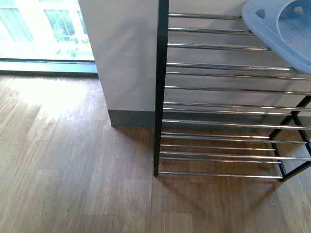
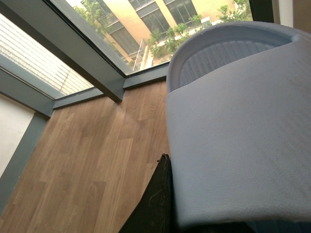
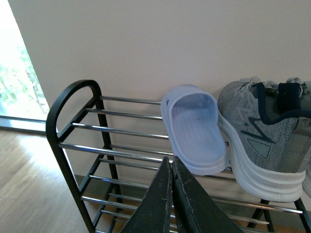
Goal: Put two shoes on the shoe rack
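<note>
A pale blue slide sandal [image 2: 238,141] fills the left wrist view, and my left gripper [image 2: 170,162] is shut on it; only one dark finger [image 2: 158,194] shows beside its strap. In the right wrist view another pale blue sandal [image 3: 194,131] leans on the top rods of the shoe rack [image 3: 73,97], with a grey knit sneaker [image 3: 262,141] touching it. My right gripper [image 3: 171,161] is shut on nothing, in front of the rack just below that sandal. The front view shows the rack [image 1: 160,97] with a pale blue sandal [image 1: 279,26] over its top rods; neither arm shows there.
A white wall [image 1: 126,58] with a grey skirting stands directly behind the rack. A large window [image 1: 43,29] with a dark frame lies to the left. Wooden floor [image 1: 73,170] spreads in front of and left of the rack.
</note>
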You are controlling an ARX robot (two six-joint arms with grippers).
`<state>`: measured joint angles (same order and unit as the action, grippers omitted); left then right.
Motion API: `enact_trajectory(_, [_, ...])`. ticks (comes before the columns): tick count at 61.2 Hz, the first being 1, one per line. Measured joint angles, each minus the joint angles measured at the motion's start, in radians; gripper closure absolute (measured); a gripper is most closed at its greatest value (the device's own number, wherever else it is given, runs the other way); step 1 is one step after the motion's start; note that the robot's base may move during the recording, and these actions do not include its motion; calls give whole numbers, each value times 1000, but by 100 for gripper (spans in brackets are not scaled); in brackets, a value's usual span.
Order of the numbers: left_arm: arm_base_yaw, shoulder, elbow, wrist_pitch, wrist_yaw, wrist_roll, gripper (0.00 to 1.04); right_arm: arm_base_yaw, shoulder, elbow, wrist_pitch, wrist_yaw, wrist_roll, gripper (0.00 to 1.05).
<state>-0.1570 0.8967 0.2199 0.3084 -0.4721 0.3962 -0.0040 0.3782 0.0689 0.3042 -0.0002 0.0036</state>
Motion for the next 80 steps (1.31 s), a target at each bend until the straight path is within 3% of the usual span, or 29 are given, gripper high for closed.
enact_trajectory(35, [0,0,0,0,0,0,103,0,-197,-50,-121,1,0,103])
enact_trajectory(41, [0,0,0,0,0,0,103,0,-348,-50,-293,0,0,103])
enact_trajectory(60, [0,0,0,0,0,0,103,0,-372,-50,-301,1,-1,103])
enact_trajectory(80, [0,0,0,0,-2,0,103,0,-373,-50,-301,-3,-1,42])
